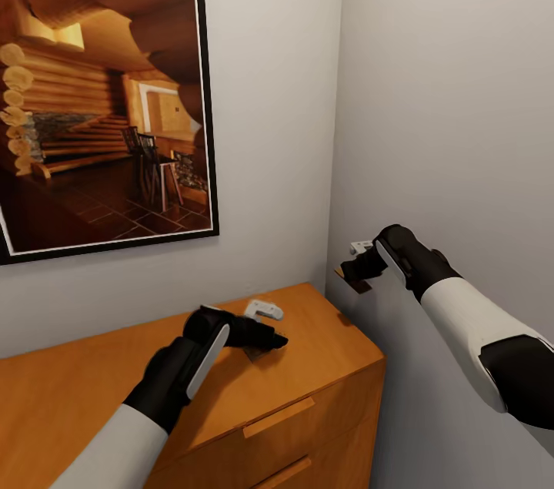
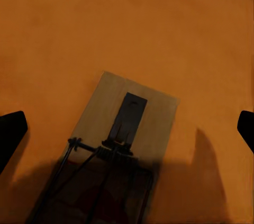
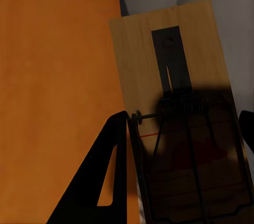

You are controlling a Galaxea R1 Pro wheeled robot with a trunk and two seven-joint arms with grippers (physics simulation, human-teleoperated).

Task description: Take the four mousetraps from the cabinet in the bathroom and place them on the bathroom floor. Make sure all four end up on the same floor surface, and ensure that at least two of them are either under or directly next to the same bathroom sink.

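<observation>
Head view: robot faces a room corner, cabinet (image 1: 231, 381) sits low at 6–7 o'clock, orange-brown top plus two drawer fronts with slim bar handles (image 1: 278, 417). Large framed picture (image 1: 100, 88) of a log-cabin interior hangs on the wall at 10 o'clock. Left gripper (image 1: 269, 341) is low over the cabinet top near its back right corner, over a mousetrap (image 1: 258, 351) that lies flat on the top; a white-grey piece (image 1: 264, 310) shows just beyond the gripper toward 12 o'clock. Left wrist view: that mousetrap (image 2: 124, 134) lies flat on the orange wood, pale wooden base, dark plate and wire spring on top, its near end in shadow. The two dark fingertips (image 2: 10, 131) sit wide apart at the frame edges, one either side of the trap, neither touching it, so the left gripper is spread wide and has hold of nothing. Right gripper (image 1: 360, 267) is raised off the cabinet's right end at 3 o'clock, near the side wall, with a second mousetrap (image 1: 354, 279) in its fingers, brown base underneath, white-grey bit (image 1: 362, 246) on top. Right wrist view: this trap (image 3: 177, 102) sits between the fingers, one black finger (image 3: 103, 176) tight against its edge, the other at the opposite side; clamped onto the trap, held clear of the cabinet top (image 3: 58, 97) seen beside it.
</observation>
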